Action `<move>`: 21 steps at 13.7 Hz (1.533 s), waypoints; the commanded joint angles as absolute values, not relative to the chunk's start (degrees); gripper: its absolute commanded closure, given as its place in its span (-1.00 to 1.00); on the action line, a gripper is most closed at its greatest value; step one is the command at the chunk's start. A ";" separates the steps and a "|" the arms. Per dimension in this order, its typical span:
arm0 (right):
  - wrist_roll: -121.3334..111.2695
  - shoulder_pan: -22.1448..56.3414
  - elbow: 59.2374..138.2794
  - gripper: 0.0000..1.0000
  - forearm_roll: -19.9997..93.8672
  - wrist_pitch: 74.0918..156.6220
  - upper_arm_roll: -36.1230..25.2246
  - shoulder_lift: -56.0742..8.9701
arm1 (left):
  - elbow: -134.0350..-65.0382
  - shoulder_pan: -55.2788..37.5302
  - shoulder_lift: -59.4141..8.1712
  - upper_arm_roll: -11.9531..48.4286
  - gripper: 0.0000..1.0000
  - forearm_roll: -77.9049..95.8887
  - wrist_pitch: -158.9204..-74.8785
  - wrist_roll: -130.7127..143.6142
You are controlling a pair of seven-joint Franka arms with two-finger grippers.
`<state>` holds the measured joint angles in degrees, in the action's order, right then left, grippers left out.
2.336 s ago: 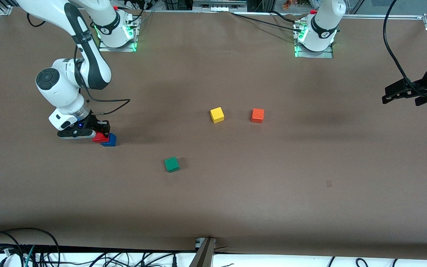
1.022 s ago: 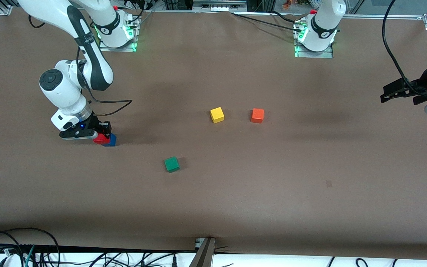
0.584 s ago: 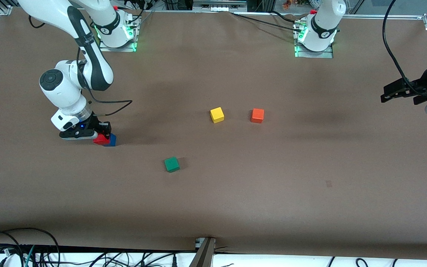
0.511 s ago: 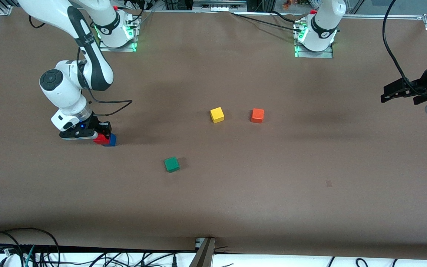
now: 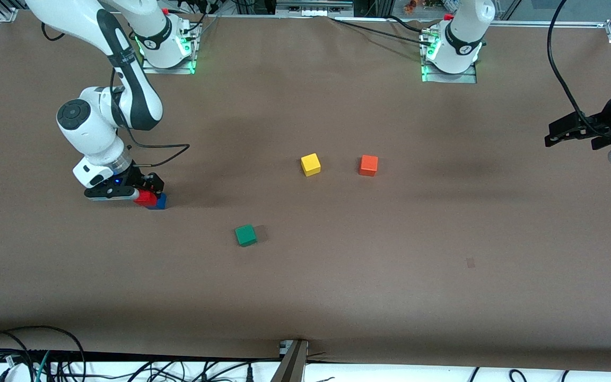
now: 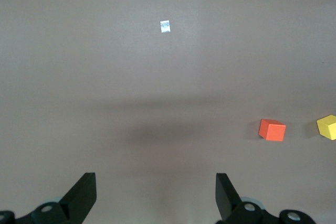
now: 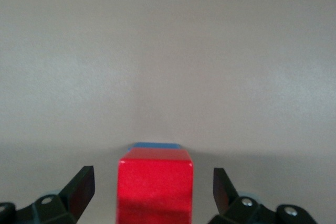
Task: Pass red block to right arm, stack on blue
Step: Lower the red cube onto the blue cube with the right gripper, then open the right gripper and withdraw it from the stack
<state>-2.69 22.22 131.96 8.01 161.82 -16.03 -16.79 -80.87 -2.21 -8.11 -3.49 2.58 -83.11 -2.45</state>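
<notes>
The red block [image 5: 145, 199] sits on top of the blue block [image 5: 160, 202] near the right arm's end of the table. My right gripper [image 5: 149, 190] is low around the red block, open, with a gap between each finger [image 7: 81, 187] and the block. In the right wrist view the red block [image 7: 155, 190] stands between the jaws and only a strip of the blue block [image 7: 156, 145] shows under it. My left gripper [image 5: 552, 135] is open and empty, held up over the left arm's end of the table, waiting [image 6: 156, 187].
A yellow cube [image 5: 311, 164] and an orange cube [image 5: 368, 165] lie side by side mid-table; both also show in the left wrist view, orange [image 6: 272, 129] and yellow [image 6: 327, 127]. A green cube [image 5: 245, 235] lies nearer the front camera.
My right gripper's fingers have spread apart from the red block, which now rests on the blue block. The left arm has barely moved.
</notes>
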 commanded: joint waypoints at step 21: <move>-1.14 21.97 90.73 -0.99 4.13 91.71 -21.17 -2.28 | -81.12 -1.85 -7.65 -3.16 -1.00 2.72 -82.79 -2.11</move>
